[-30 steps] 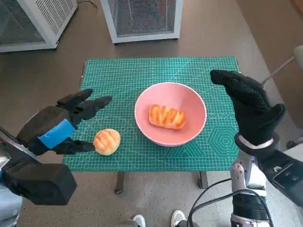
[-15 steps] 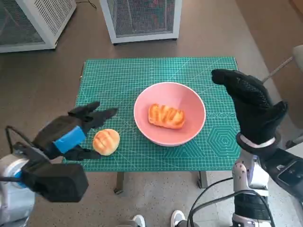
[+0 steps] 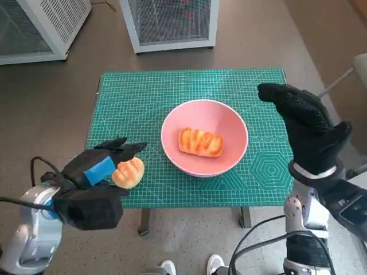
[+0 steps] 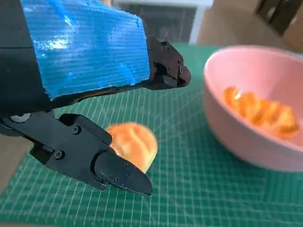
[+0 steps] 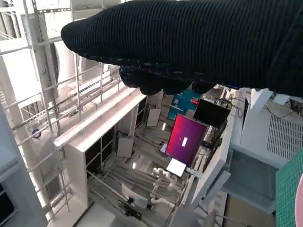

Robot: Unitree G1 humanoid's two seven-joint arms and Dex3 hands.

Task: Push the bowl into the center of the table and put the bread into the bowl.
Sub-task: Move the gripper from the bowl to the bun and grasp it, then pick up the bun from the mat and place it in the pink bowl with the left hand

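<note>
A pink bowl (image 3: 229, 117) sits near the middle of the green mat (image 3: 189, 86), with an oblong glazed bread (image 3: 200, 142) inside it. A round bun (image 3: 128, 172) lies on the mat near the front left corner; the left wrist view shows the bun (image 4: 132, 144) and the bowl (image 4: 232, 137). My left hand (image 3: 103, 162) hovers open just left of the bun, its fingers (image 4: 163, 71) spread over and beside it without closing on it. My right hand (image 3: 304, 123) is raised, open and flat, at the table's right edge beside the bowl.
White mesh cabinets (image 3: 169, 23) stand on the floor beyond the table, another at far left (image 3: 34, 28). The table's front edge (image 3: 189, 205) lies close to the bun. A person's shoes (image 3: 192, 267) show below the table. The right wrist view shows the glove (image 5: 189, 42), the room and a bit of the mat and bowl.
My left hand has come down beside the round bun, still open. The right hand has barely moved. The bowl stays put.
</note>
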